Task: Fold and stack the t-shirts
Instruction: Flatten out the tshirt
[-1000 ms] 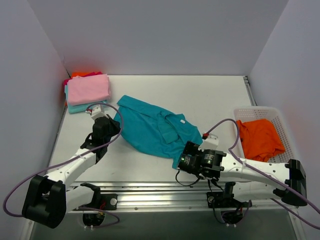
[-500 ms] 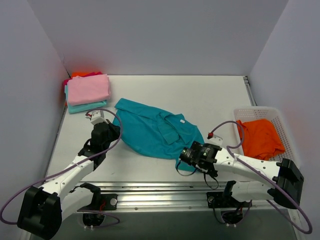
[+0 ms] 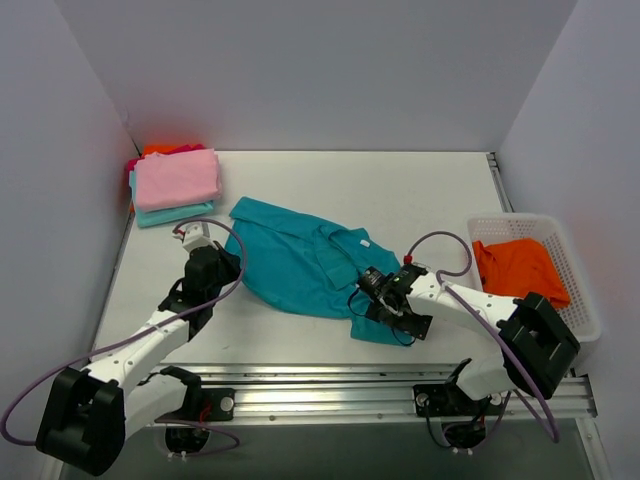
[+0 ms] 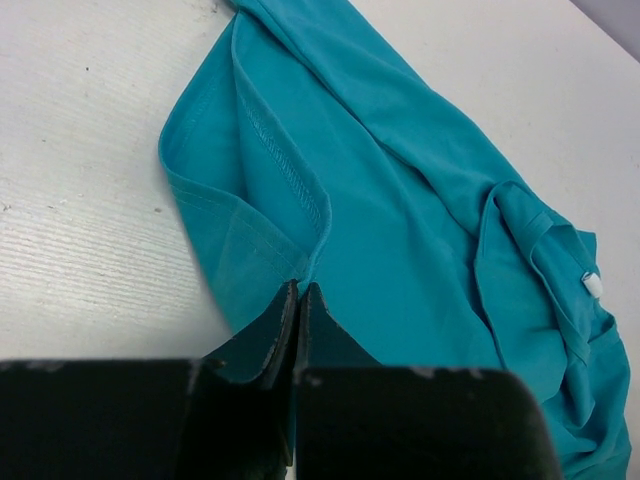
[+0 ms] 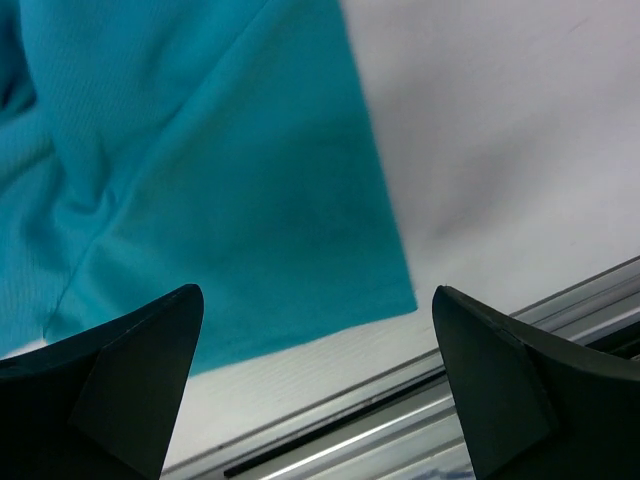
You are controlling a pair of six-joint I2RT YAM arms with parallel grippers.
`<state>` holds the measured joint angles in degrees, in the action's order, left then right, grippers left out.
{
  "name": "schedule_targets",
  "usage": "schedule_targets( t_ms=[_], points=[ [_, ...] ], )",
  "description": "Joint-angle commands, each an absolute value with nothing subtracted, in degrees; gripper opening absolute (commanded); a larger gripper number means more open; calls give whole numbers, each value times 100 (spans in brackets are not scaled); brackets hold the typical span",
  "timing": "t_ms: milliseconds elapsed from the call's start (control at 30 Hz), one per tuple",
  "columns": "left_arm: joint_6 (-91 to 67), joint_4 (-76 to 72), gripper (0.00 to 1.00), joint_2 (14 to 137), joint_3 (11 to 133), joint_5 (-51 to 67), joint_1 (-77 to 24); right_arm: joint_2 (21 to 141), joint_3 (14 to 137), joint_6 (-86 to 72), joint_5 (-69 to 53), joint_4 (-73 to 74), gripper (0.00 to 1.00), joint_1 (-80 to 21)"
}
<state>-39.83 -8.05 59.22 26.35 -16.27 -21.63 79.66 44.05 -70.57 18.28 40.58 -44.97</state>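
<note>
– Teal shirt (image 3: 300, 265) is the one in hand. It's mid-table (image 3: 430, 190), bunched rather than flat: collar toward the right, creases through the middle, left hem doubled over.

– Grippers?

– Left gripper (image 3: 228, 265): fingers pressed together on that left hem. Its wrist view looks like an edge of cloth pinched between them. Right gripper (image 3: 383, 310): fingers spread wide with nothing between, low over the shirt's near-right corner, close to the front rail (image 3: 320, 375).

– So which step?

– Spreading it out before the first fold, I'd say. One edge is gripped, the opposite corner isn't yet.

– Next move?

– Right should come down and close on that corner, catching one layer only. Then both pull apart to take out the creases. The cloth looks thin and limp, so a shallow pinch could slip. The corner is near the table edge, so keep the pull along the surface.

– Rest of the job?

– Pink shirt (image 3: 177, 178) sits folded on the aqua shirt (image 3: 170, 213) in the far-left corner, with a bit of orange showing behind them. The orange shirt (image 3: 515, 275) is loose in the basket (image 3: 520, 218) on the right. I'd call it roughly halfway.
</note>
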Motion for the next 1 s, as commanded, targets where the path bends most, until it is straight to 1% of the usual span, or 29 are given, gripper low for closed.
schedule_targets(
  t_ms=[0, 133, 233, 333, 400, 467, 500, 667, 800, 900, 933, 967],
  points=[
    [-3920, -1142, 2, 6073, 2716, -1582, -2118, 8068, 4579, -7048, 1179, 4254, 94, -4789],
    [-3920, -1257, 2, 6161, 2698, -1555, -2118, 8165, 4509, -7216, 783, 4342, 94, -4939],
    [-3911, -1301, 2, 6231, 2689, -1556, -2101, 8139, 4535, -7295, 764, 4604, 94, -4870],
    [-3911, -1380, 2, 6310, 2707, -1503, -2092, 7877, 4448, -7277, 791, 4694, 94, -4466],
    [-3902, -1432, 2, 6346, 2707, -1477, -2092, 7726, 4325, -7085, 756, 4580, 93, -3976],
    [-3885, -1450, 2, 6372, 2716, -1476, -2074, 7629, 4141, -6944, 730, 4334, 92, -3719],
    [-3876, -1450, 2, 6372, 2716, -1485, -2066, 7664, 4079, -6848, 695, 4237, 92, -3570],
    [-3867, -1512, 2, 6416, 2698, -1433, -2048, 8410, 3737, -6627, 318, 3640, 92, -3551],
    [-3850, -1538, 2, 6469, 2716, -1450, -2030, 8893, 3709, -6566, 167, 3182, 90, -3595],
    [-3823, -1538, 2, 6530, 2742, -1494, -2004, 9061, 3736, -6504, 123, 2963, 82, -3639],
    [-3823, -1538, 2, 6565, 2760, -1520, -1987, 9088, 3718, -6487, 114, 2918, 72, -3647],
    [-3815, -1555, 2, 6592, 2768, -1521, -1986, 9123, 3692, -6460, 97, 2883, 66, -3639]
  ],
)
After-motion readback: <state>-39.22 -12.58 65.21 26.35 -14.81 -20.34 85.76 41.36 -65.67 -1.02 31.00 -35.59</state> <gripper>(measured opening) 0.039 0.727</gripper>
